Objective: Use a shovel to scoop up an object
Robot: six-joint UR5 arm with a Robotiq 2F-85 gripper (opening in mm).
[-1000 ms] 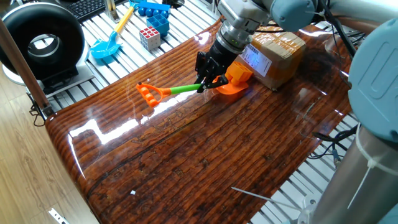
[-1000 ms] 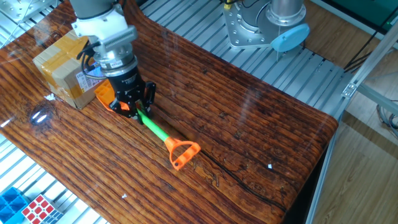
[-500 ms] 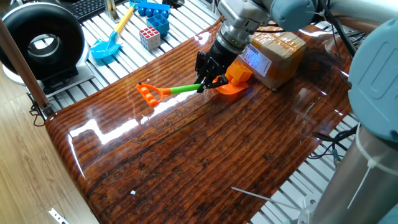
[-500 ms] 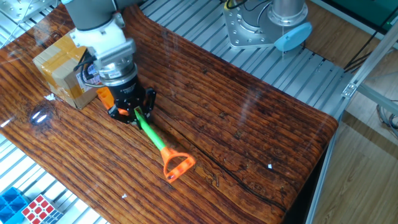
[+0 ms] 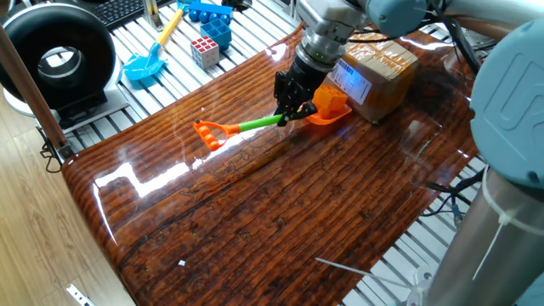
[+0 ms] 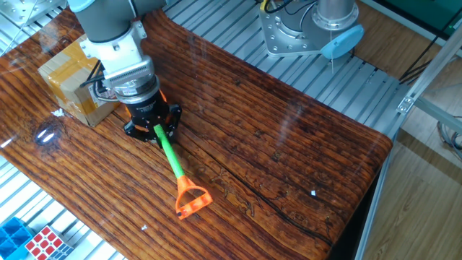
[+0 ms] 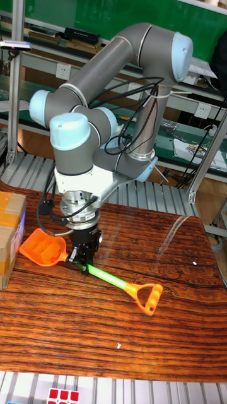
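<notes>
My gripper (image 5: 287, 109) is shut on the green shaft of the shovel (image 5: 255, 123), close to its orange blade (image 5: 323, 116). The D-shaped loop end (image 5: 206, 133) points away towards the table's left. A small orange lump on the blade looks like the object (image 5: 334, 101), though its colour blends with the blade. From the other side, the gripper (image 6: 154, 130) hides the blade and only the shaft (image 6: 170, 155) and loop (image 6: 191, 201) show. In the tall view the blade (image 7: 43, 248) hangs tilted just above the wood, beside the gripper (image 7: 82, 257).
A brown cardboard box (image 5: 382, 72) stands right behind the blade, also seen as the box (image 6: 71, 76) and at the left edge (image 7: 9, 243). On the slatted rack lie a blue shovel (image 5: 144, 64), a puzzle cube (image 5: 204, 51) and blue bricks (image 5: 212, 27). A black round device (image 5: 55, 59) sits far left.
The shovel has swung about my gripper: the loop end moved towards the table's near edge in the other fixed view, and the blade shifted closer to the box.
</notes>
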